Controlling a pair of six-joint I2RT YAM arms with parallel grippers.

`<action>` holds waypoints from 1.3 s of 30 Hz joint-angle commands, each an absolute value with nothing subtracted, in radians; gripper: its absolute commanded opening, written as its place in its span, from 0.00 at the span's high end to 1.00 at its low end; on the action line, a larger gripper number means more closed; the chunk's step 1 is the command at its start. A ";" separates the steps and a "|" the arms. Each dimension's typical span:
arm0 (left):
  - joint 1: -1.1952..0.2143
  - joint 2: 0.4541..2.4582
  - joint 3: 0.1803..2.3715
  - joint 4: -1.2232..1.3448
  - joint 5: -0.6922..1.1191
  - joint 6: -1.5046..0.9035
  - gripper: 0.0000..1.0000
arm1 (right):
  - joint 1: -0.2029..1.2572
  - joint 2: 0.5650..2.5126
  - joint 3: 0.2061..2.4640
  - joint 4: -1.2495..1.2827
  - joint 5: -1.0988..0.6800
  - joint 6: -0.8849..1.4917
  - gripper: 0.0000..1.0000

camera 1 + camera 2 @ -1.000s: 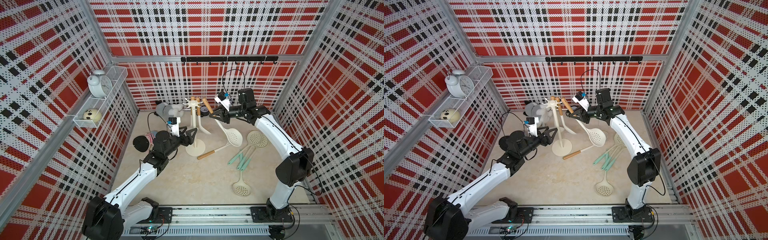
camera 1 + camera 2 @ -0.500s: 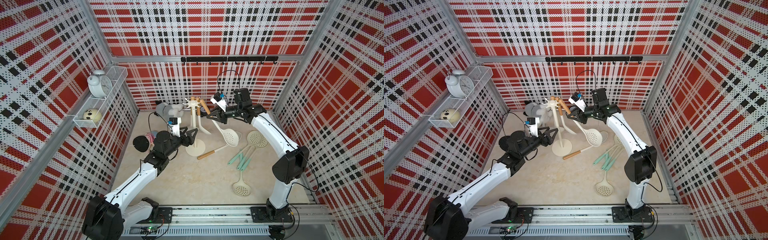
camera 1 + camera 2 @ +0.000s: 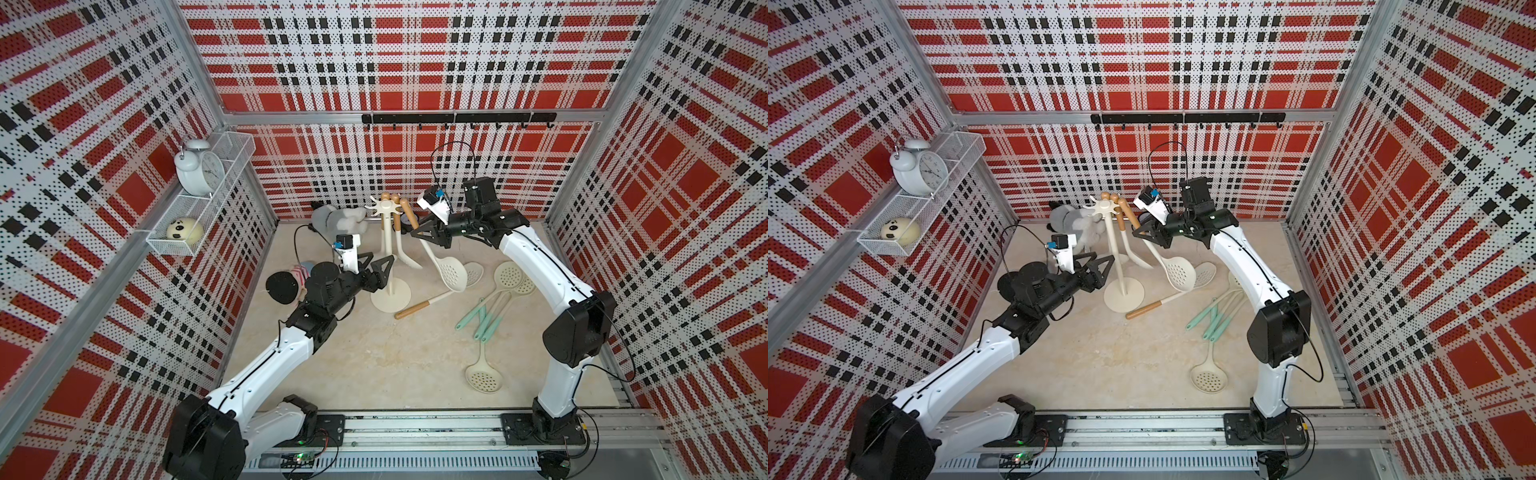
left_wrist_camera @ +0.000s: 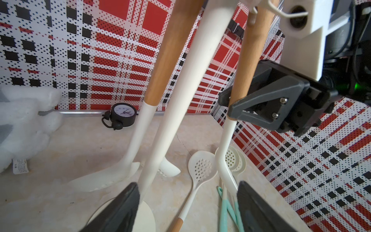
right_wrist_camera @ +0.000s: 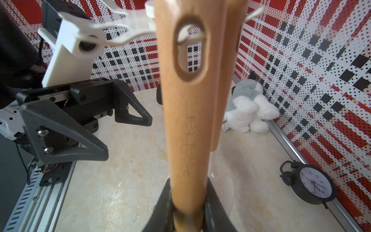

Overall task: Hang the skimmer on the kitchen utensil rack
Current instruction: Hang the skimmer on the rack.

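— Got the skimmer point(image 3: 452, 272)?
— Pinched by its wooden handle in the right claw point(image 3: 417, 232), up at the rack point(image 3: 397, 299), so as to hook the handle hole on a prong.
— Left claw point(image 3: 379, 266)?
— Spread around the pole, seemingly to steady it.

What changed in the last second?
Right claw, shut on the wood-handled skimmer, carried it toward the kitchen utensil rack; the handle's hole now sits at a prong in the right wrist view. Nothing grasped or released. Left claw stayed open by the rack's pole; floor skimmers unmoved.
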State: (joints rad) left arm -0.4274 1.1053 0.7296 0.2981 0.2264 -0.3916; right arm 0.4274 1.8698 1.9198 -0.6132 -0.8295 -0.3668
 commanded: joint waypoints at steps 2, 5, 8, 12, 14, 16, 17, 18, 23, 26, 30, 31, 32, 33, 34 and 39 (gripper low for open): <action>-0.424 1.085 0.716 0.293 0.216 -0.374 0.20 | 0.434 1.858 1.927 -0.582 -0.781 -0.323 0.69; -0.424 1.085 0.715 0.295 0.217 -0.376 0.20 | 0.434 1.846 1.925 -0.562 -0.783 -0.306 0.46; -0.425 1.089 0.716 0.296 0.218 -0.377 0.22 | 0.433 1.820 1.907 -0.526 -0.781 -0.284 0.41; -0.423 1.095 0.718 0.296 0.219 -0.377 0.23 | 0.431 1.780 1.870 -0.453 -0.764 -0.241 0.45; -0.423 1.096 0.718 0.297 0.218 -0.377 0.24 | 0.433 1.759 1.855 -0.415 -0.756 -0.218 0.48; -0.422 1.095 0.718 0.297 0.219 -0.377 0.25 | 0.431 1.742 1.841 -0.379 -0.750 -0.195 0.52; -0.422 1.096 0.718 0.298 0.219 -0.377 0.26 | 0.432 1.734 1.832 -0.355 -0.744 -0.179 0.56; -0.423 1.098 0.718 0.298 0.221 -0.377 0.27 | 0.432 1.725 1.824 -0.331 -0.733 -0.159 0.61; -0.420 1.111 0.731 0.296 0.222 -0.374 0.31 | 0.431 1.703 1.822 -0.252 -0.703 -0.071 0.91; -0.420 1.123 0.746 0.297 0.227 -0.374 0.33 | 0.433 1.713 1.831 -0.227 -0.734 -0.037 0.98; -0.420 1.140 0.758 0.305 0.238 -0.374 0.33 | 0.442 1.737 1.850 -0.238 -0.762 -0.032 1.00; -0.421 1.145 0.760 0.306 0.239 -0.374 0.33 | 0.443 1.741 1.851 -0.237 -0.771 -0.032 1.00; -0.421 1.148 0.763 0.307 0.240 -0.374 0.33 | 0.445 1.745 1.855 -0.235 -0.777 -0.031 1.00; -0.421 1.152 0.765 0.307 0.241 -0.374 0.33 | 0.446 1.748 1.857 -0.234 -0.782 -0.029 1.00; -0.422 1.155 0.767 0.308 0.241 -0.374 0.33 | 0.449 1.751 1.864 -0.235 -0.791 -0.029 1.00; -0.430 1.181 0.786 0.313 0.249 -0.374 0.35 | 0.463 1.779 1.911 -0.258 -0.798 -0.035 1.00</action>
